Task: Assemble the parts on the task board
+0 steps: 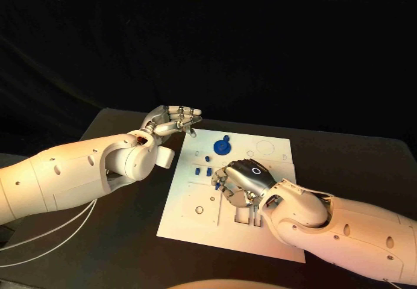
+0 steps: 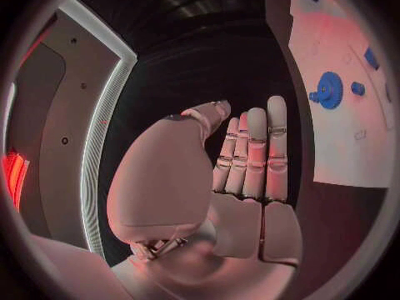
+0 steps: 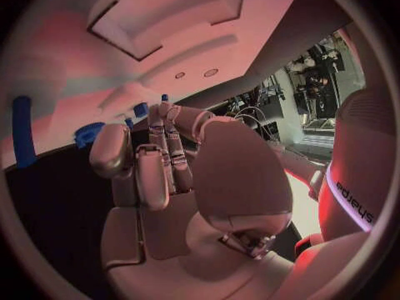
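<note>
The parts, small blue pieces (image 1: 199, 171) and a blue gear (image 1: 222, 145), lie on the white task board (image 1: 187, 220) on the dark surface. They look light, rigid and slippery, best pinched at their sides. The left robot hand (image 1: 171, 122) hovers released beside the board; the right robot hand (image 1: 241, 183) hovers fingers-down over the board, grasp impossible to tell.

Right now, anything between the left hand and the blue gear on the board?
Head view: between the left hand and the blue gear lies only bare white board.
</note>
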